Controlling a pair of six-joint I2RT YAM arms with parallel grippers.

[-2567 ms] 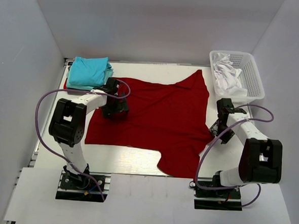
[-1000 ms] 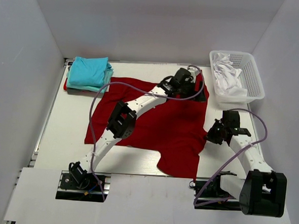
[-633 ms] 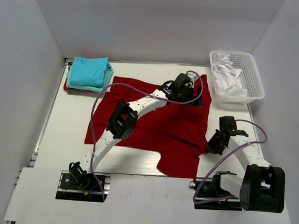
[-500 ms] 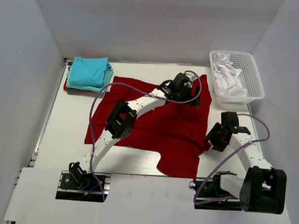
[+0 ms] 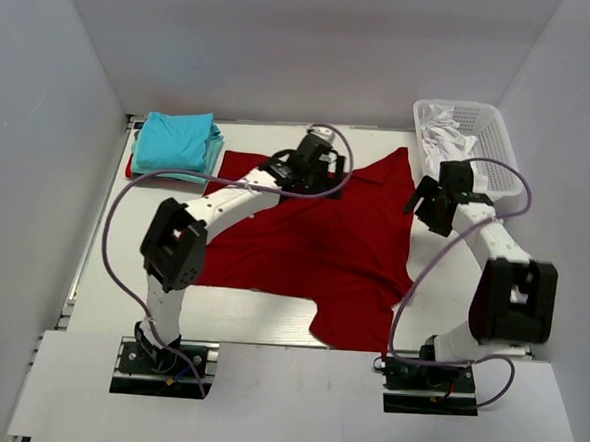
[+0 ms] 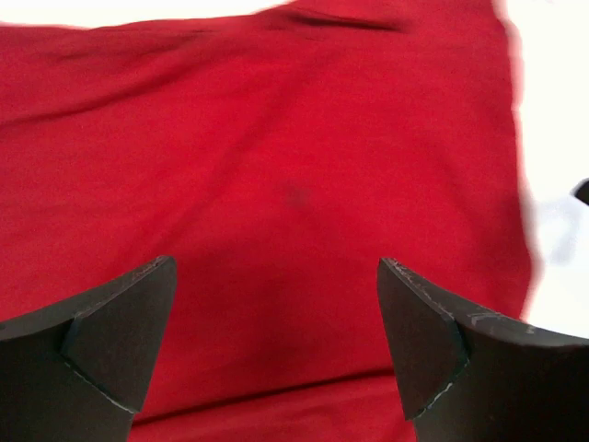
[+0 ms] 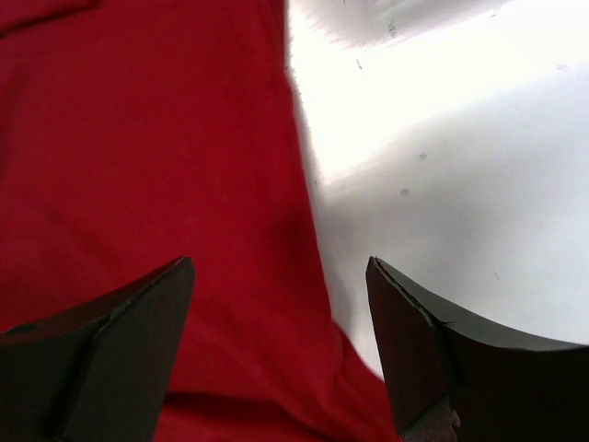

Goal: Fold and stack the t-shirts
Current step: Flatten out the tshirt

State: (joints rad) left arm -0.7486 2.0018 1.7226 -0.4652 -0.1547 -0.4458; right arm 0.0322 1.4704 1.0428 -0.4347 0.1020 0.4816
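A large dark red t-shirt (image 5: 314, 244) lies spread flat across the middle of the table. My left gripper (image 5: 321, 175) hangs open over its back edge; in the left wrist view the gripper (image 6: 276, 265) is empty, with only red cloth (image 6: 294, 157) below it. My right gripper (image 5: 426, 204) is open over the shirt's back right edge. In the right wrist view the gripper (image 7: 280, 263) is empty and straddles the cloth's (image 7: 156, 138) edge, with bare table to the right. Folded turquoise t-shirts (image 5: 177, 141) are stacked at the back left.
A white mesh basket (image 5: 500, 143) holding white cloth (image 5: 448, 150) stands at the back right, close behind my right arm. White walls close in the table on three sides. A dark red piece (image 5: 132, 167) shows under the turquoise stack.
My left gripper has moved left along the shirt's back edge. My right gripper has swung from the shirt's near right edge back toward the basket. The shirt's back right corner lies flatter.
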